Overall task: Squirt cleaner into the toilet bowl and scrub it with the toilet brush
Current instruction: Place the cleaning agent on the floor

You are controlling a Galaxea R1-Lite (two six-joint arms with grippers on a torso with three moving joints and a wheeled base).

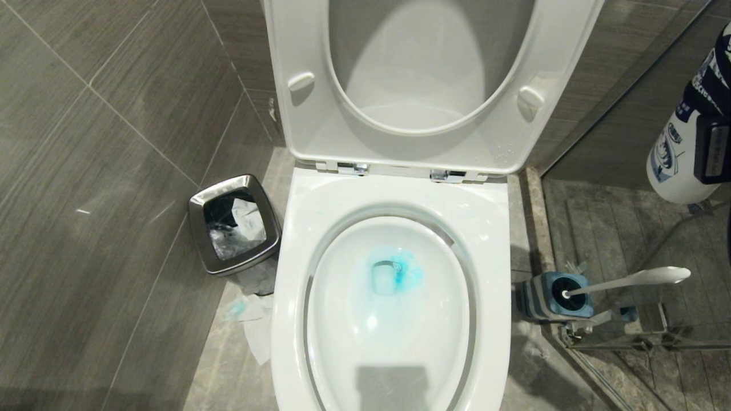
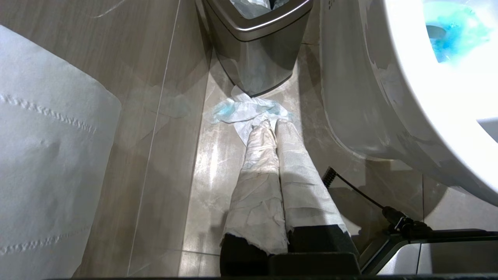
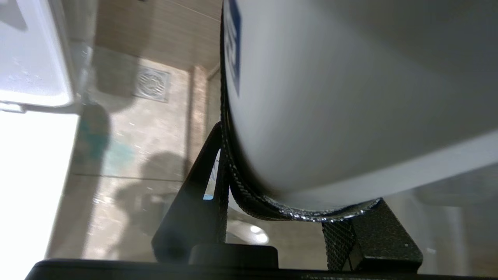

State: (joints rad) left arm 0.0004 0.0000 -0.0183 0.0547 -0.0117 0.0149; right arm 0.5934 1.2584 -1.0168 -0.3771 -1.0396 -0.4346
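The toilet bowl (image 1: 394, 319) is being shown from above with its seat and lid (image 1: 428, 80) raised against the wall, and blue cleaner (image 1: 400, 274) is being seen pooled around the drain at its centre. A white cleaner bottle (image 1: 685, 137) with dark blue print is being gripped around its body by the right gripper (image 1: 711, 151) at the far right edge of the head view, well above the floor and off to the side of the bowl. The toilet brush (image 1: 628, 281) is being kept in its grey-and-blue holder (image 1: 557, 295) on the floor just right of the bowl, its white handle leaning away to the right. The left gripper (image 2: 270, 128) is being held clenched, its paper-wrapped fingers (image 2: 256, 163) pressed together low over crumpled tissue (image 2: 249, 111) beside a steel waste bin (image 2: 256, 42), left of the bowl
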